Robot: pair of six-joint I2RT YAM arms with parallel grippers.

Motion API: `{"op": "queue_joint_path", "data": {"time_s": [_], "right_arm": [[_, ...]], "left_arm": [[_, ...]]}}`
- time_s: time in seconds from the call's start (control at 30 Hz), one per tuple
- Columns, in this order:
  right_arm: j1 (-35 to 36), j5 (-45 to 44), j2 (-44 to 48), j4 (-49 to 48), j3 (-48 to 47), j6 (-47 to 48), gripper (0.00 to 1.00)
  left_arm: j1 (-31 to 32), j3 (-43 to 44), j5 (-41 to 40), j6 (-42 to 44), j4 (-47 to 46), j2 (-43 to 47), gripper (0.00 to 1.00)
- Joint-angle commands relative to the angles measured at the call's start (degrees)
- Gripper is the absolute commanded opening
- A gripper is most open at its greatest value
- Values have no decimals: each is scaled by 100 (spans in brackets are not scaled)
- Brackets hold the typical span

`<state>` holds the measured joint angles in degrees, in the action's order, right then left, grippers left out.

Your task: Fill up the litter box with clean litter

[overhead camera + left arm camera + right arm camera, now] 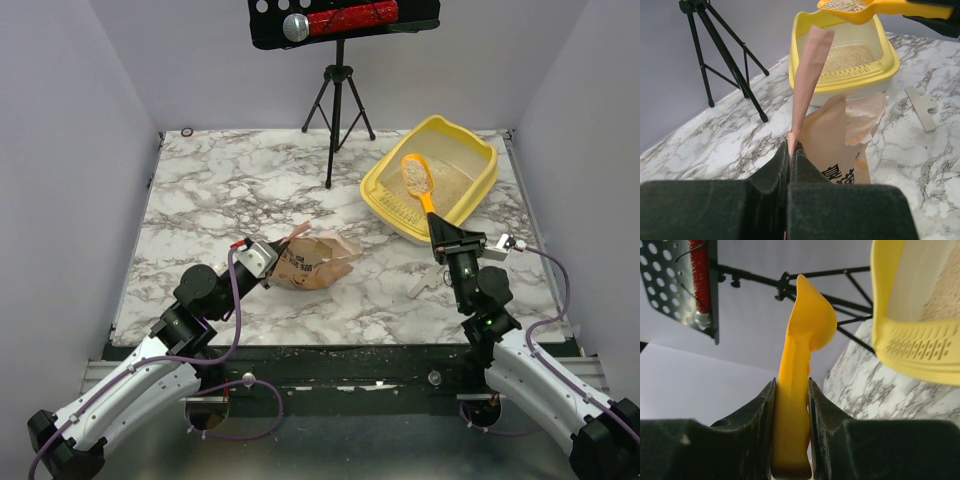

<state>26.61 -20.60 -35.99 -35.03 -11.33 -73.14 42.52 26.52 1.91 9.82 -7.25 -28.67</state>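
The yellow litter box [478,192] stands at the back right of the marble table, with a thin layer of clean litter [457,178] on its floor. My right gripper [444,238] is shut on the handle of an orange-yellow scoop [424,192]. The scoop's bowl is heaped with litter [415,176] and hangs over the box's near-left part. In the right wrist view the scoop [805,325] rises between the fingers [765,405], with the box rim [910,350] at right. My left gripper [262,258] is shut on the torn top edge of the tan paper bag [318,260], which lies at centre; the bag's flap [810,75] stands up.
A black tripod [337,100] stands at the back centre, under a black perforated panel [340,20]. A small pale flat piece [422,285] lies on the table between the bag and my right arm. A small ring [187,131] sits at the back left corner. Grey walls close in both sides.
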Motion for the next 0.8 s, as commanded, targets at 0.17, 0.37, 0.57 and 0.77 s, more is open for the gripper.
{"op": "queue_joint_path", "data": {"time_s": [0.17, 0.37, 0.57, 0.77], "right_arm": [[-112, -1622, -944, 21, -685, 1302, 0], [-401, -1737, -1814, 776, -1405, 1821, 0], [-1157, -833, -2772, 2128, -2547, 2523, 0], [-1290, -428, -3695, 3105, -3611, 3946, 0]], "left_arm": [[90, 99, -121, 2, -523, 72, 0], [107, 116, -139, 37, -497, 89, 0], [125, 125, -139, 63, -471, 133, 0], [151, 134, -147, 63, -453, 160, 0]]}}
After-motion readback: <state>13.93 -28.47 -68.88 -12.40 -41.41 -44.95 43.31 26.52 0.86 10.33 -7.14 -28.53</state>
